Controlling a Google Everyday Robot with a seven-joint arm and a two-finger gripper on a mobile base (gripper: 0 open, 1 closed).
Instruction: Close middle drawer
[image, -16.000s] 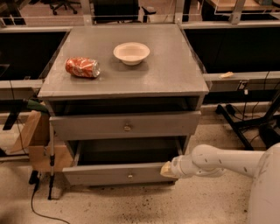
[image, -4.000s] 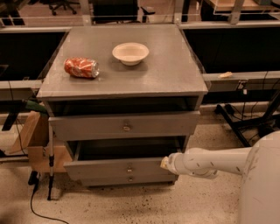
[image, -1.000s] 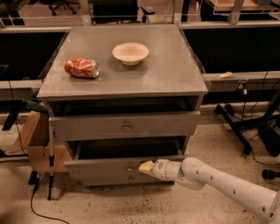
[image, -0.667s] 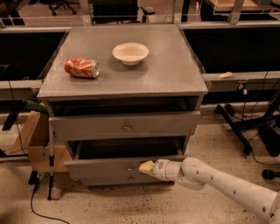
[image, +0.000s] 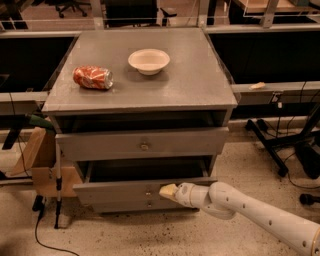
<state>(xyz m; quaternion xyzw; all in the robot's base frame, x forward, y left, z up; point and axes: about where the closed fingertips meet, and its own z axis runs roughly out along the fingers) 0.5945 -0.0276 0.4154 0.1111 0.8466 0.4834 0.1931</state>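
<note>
Camera view, single frame.

- Grey drawer unit fills the centre of the frame. Its flat top is the table (image: 190, 85).
- On the table: white bowl (image: 149, 60) upright, upper centre. Red can (image: 93, 77) on its side, left of the bowl and well apart from it.
- Top drawer (image: 100, 146): tall front, brass knob (image: 144, 146) at centre. It is pulled out, with a dark gap between its front and the table edge above.
- Middle drawer (image: 115, 191): directly under the top drawer, lower centre of frame. Low flat front with a small dull knob (image: 148, 191). It is open, sticking out further than the top drawer, and the dark inside of the box shows behind the front.
- Lower front (image: 125, 205): thin strip under the middle drawer, set further back, with its own small knob.
- Arm (image: 260, 217): white, enters from the lower right corner and runs up-left toward the unit.
- Tool (image: 169, 190): pale yellow tip against the middle drawer's front panel, just right of the knob. Contact looks likely, though the knob itself is clear of it. Can't tell whether the tool is wide or narrow, since the tip reads as one wedge.
- Left edge: tan cardboard box (image: 37, 150) beside the unit, with a thin cable (image: 42, 235) trailing on the speckled floor (image: 150, 235).
- Right edge: black stand legs (image: 280, 145) on the floor.
</note>
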